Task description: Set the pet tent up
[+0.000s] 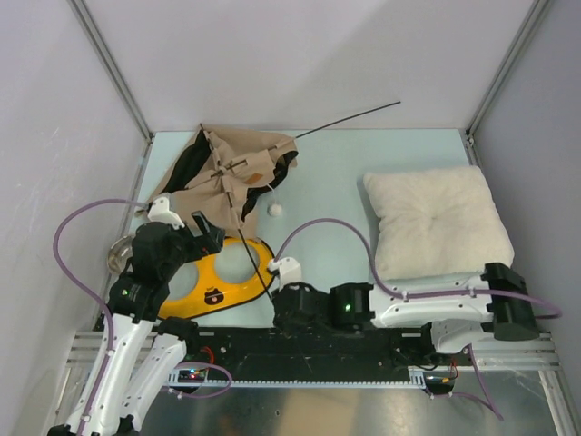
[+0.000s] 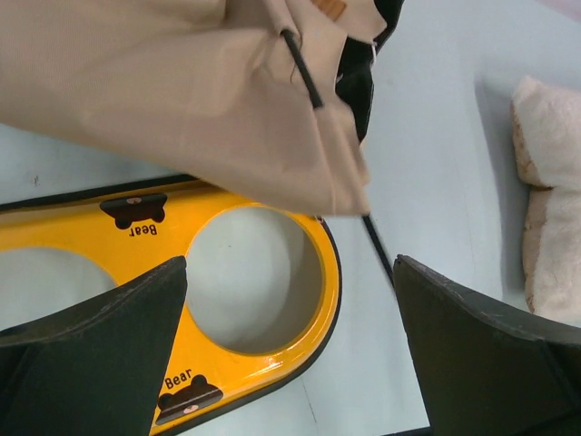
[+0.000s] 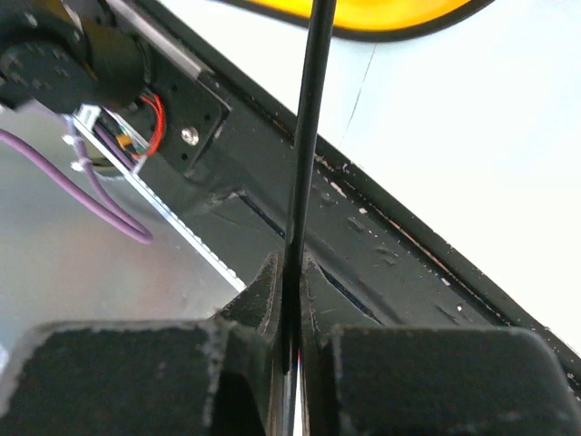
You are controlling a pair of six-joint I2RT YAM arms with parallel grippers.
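Observation:
The pet tent [image 1: 231,173] lies collapsed at the back left of the table, tan fabric bunched around thin black poles. One pole [image 1: 349,118] sticks out toward the back right, and a white pom-pom [image 1: 274,209] rests beside the fabric. Another pole [image 3: 309,136] runs forward past the yellow feeder to the table's front edge, where my right gripper [image 3: 289,272] is shut on it. My left gripper [image 2: 289,272] hangs open over the feeder's right hole, just below the tent fabric [image 2: 163,91], holding nothing.
The yellow double-bowl feeder [image 1: 222,277] lies at the front left, partly under the left arm. A cream fluffy pillow [image 1: 436,222] fills the right side. A metal bowl [image 1: 121,250] sits at the left edge. White walls enclose the table on three sides.

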